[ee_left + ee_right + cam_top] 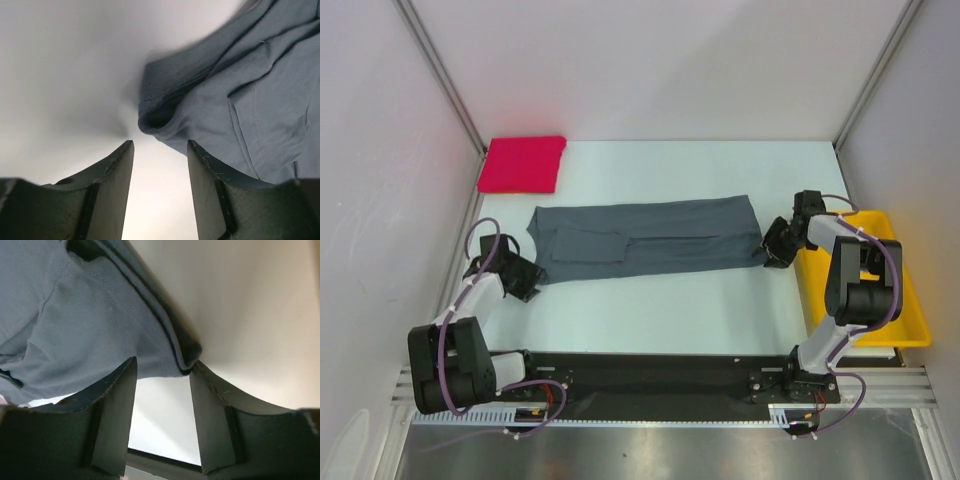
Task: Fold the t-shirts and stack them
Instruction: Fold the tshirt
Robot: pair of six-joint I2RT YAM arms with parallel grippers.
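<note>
Left gripper (525, 280) stands partly open at the left end of the grey t-shirt (650, 245), jaws empty, cloth just ahead; right gripper (775, 245), partly open too, has the right hem corner at its fingertips, unclamped; the shirt lies as a long band across mid-table, the folded red t-shirt (523, 163) at the far left; limp, light cloth, so I would pinch the end corners through all layers.
</note>
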